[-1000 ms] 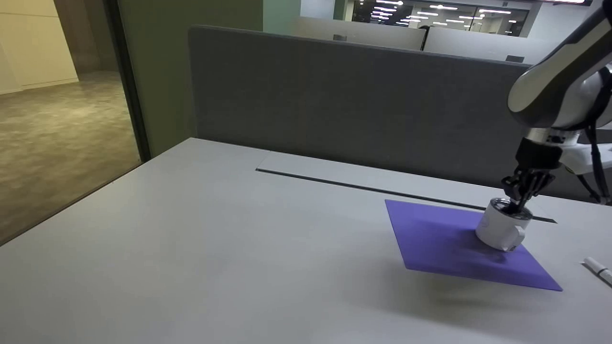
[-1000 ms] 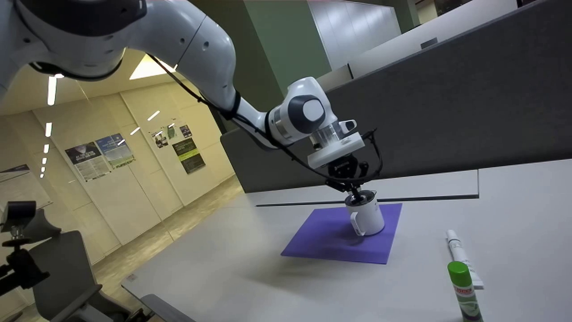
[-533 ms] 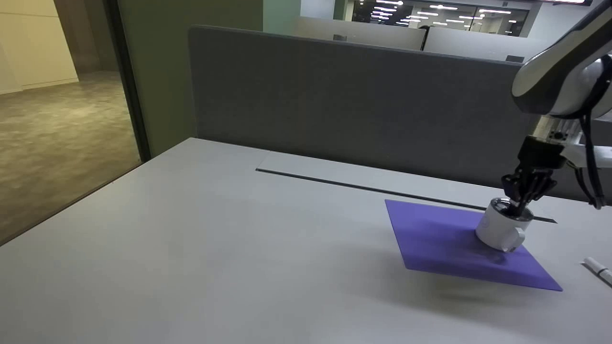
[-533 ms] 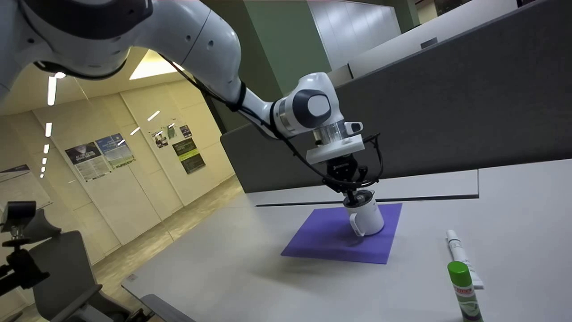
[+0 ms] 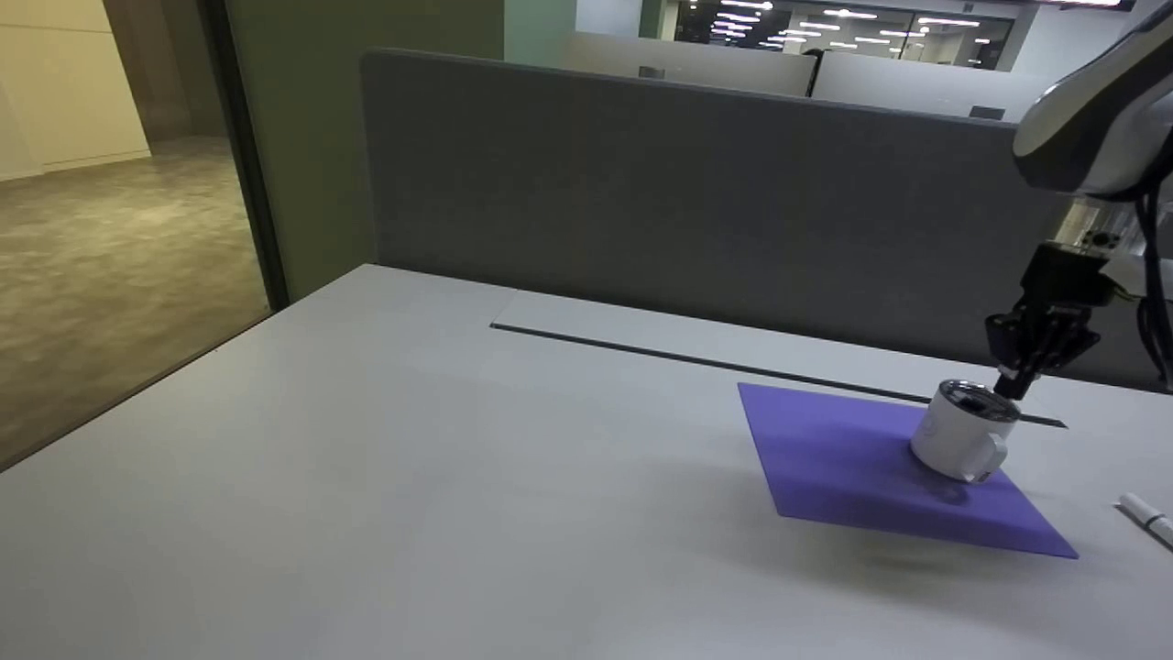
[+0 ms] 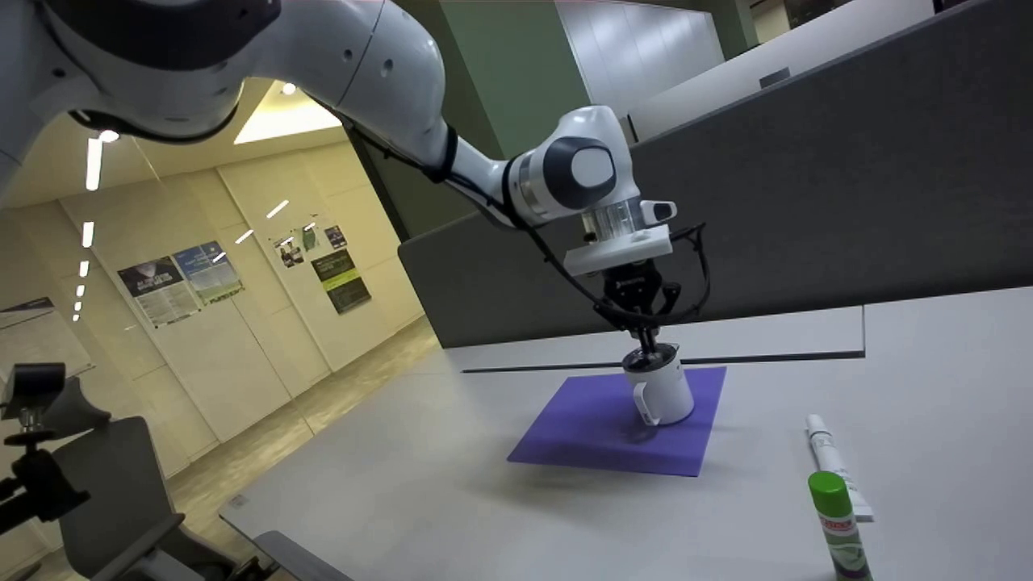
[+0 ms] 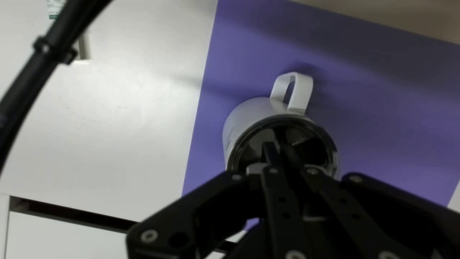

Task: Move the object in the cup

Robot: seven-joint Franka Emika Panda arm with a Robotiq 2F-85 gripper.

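The cup (image 5: 953, 440) is short and whitish with a darker rim and a handle. It stands upright on the purple mat (image 5: 843, 467); it also shows in an exterior view (image 6: 668, 395) and the wrist view (image 7: 248, 115). A dark shape (image 5: 973, 403) shows inside its rim; I cannot tell what it is. My gripper (image 5: 1013, 385) points down at the cup's rim, with its tips at about rim height or just above. In the wrist view my gripper (image 7: 280, 149) has its fingers together over the cup's opening. I see nothing between them, though the tips are dark.
A white tube (image 6: 831, 468) lies on the white table beside the mat. A green-capped bottle (image 6: 839, 524) stands near it. A dark slot (image 5: 641, 350) runs along the table's back. A tall grey partition (image 5: 687, 202) stands behind the table.
My gripper has risen, its fingertips coming up out of the cup's opening, and it has shifted toward the right in both exterior views. The cup and the mat have not moved.
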